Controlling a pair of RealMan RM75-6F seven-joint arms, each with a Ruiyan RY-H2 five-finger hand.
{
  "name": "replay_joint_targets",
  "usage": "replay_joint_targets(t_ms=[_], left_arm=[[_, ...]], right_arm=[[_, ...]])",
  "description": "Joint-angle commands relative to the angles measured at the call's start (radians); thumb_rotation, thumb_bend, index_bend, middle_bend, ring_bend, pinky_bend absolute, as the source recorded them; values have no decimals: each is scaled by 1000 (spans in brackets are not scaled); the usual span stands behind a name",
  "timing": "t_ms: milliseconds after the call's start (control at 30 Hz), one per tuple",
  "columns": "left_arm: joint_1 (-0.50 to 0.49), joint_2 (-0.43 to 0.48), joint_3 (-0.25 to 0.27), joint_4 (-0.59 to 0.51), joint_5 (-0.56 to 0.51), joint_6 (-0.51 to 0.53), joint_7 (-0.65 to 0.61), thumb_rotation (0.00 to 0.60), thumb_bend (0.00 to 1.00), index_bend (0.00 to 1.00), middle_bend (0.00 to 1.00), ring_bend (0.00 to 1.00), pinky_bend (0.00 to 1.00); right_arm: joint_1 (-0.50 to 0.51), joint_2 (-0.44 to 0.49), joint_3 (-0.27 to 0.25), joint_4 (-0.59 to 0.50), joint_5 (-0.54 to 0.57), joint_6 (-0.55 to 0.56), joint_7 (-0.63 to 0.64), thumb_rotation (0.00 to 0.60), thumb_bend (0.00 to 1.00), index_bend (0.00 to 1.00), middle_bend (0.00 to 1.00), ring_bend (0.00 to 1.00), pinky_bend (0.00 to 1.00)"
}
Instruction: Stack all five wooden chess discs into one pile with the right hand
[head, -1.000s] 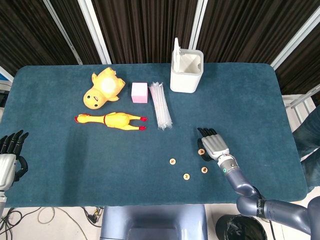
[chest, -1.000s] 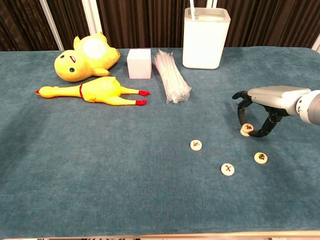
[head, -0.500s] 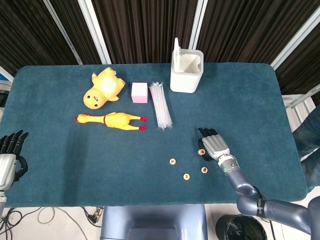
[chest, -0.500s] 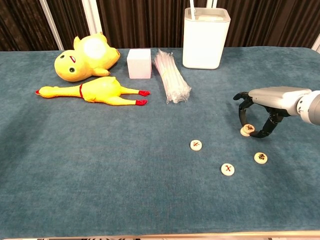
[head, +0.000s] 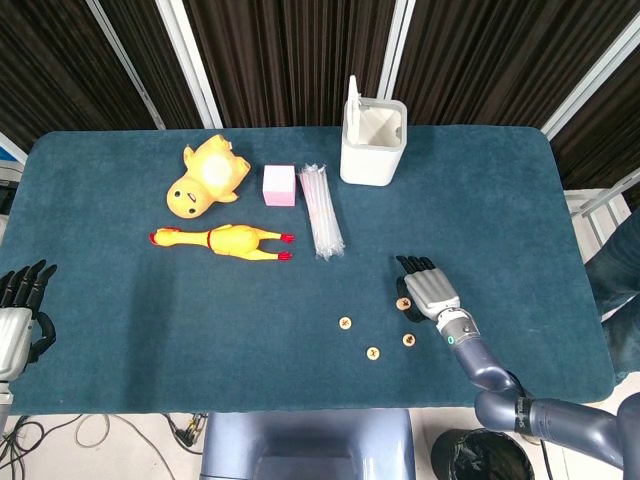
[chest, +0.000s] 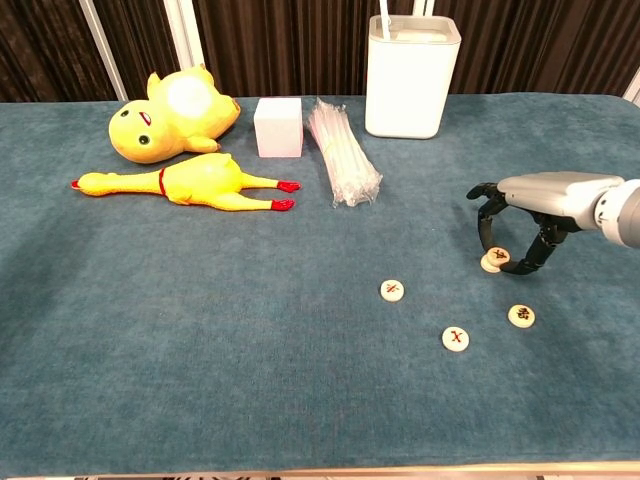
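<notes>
Three wooden discs lie loose on the blue cloth: one (chest: 392, 290) to the left, one (chest: 456, 338) nearest the front edge, one (chest: 520, 316) just in front of my right hand. My right hand (chest: 545, 200) arches over a further disc (chest: 496, 259), pinching it low at the cloth between the thumb and a finger. This disc looks thick, as if resting on another, but I cannot tell for sure. In the head view the pinched disc (head: 403, 302) shows at the left of the right hand (head: 430, 288). My left hand (head: 18, 310) hovers above the table's left end, fingers apart, holding nothing.
At the back stand a white bin (chest: 412, 75), a bundle of clear straws (chest: 342, 150) and a pink-white cube (chest: 278, 127). A yellow duck toy (chest: 172, 115) and a rubber chicken (chest: 190, 183) lie at the back left.
The right hand and the disc in it have shifted very slightly to the right. The loose discs and the left hand have not moved.
</notes>
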Motion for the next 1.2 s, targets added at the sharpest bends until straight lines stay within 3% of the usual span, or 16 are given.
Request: replay_joint_targets(t_ms=[33, 933, 1200], left_arm=[[0, 0, 0, 0, 0, 0, 0, 600, 824, 74, 0, 0, 50], [-1, -1, -1, 1, -2, -2, 1, 600, 824, 74, 0, 0, 46], [-1, -1, -1, 1, -2, -1, 3, 600, 824, 74, 0, 0, 46]], right_arm=[[1, 0, 1, 0, 1, 0, 0, 600, 380, 500, 0, 2, 89], [5, 5, 1, -8, -1, -2, 2, 600, 384, 476, 0, 2, 89], [-6, 39, 0, -43, -8, 14, 5, 600, 384, 315, 0, 0, 89]])
